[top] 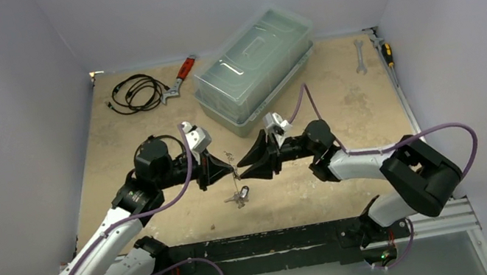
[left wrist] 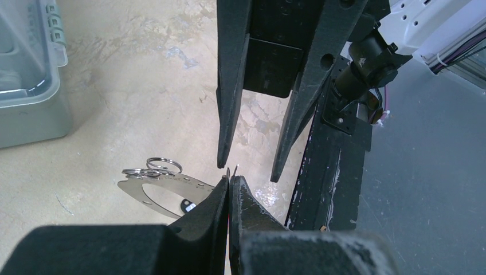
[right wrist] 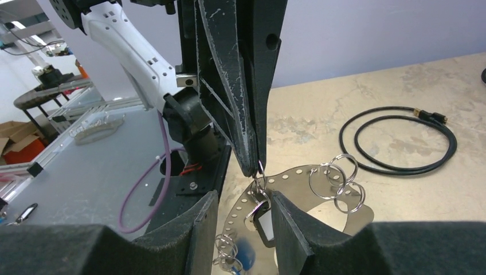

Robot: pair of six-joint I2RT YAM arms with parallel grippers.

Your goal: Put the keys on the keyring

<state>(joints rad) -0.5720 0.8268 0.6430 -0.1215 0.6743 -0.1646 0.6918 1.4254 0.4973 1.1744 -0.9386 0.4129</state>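
Left gripper (right wrist: 253, 168) clenched on a small ring (right wrist: 261, 167), black-tagged key (right wrist: 264, 222) at its six o'clock, inside the released right gripper (right wrist: 242, 198).

Your white-shelled arms (top: 95, 253) have black joints (top: 152, 155) and purple cables (top: 448, 126). Your left claw (left wrist: 229, 182) is black, wedge-shaped.
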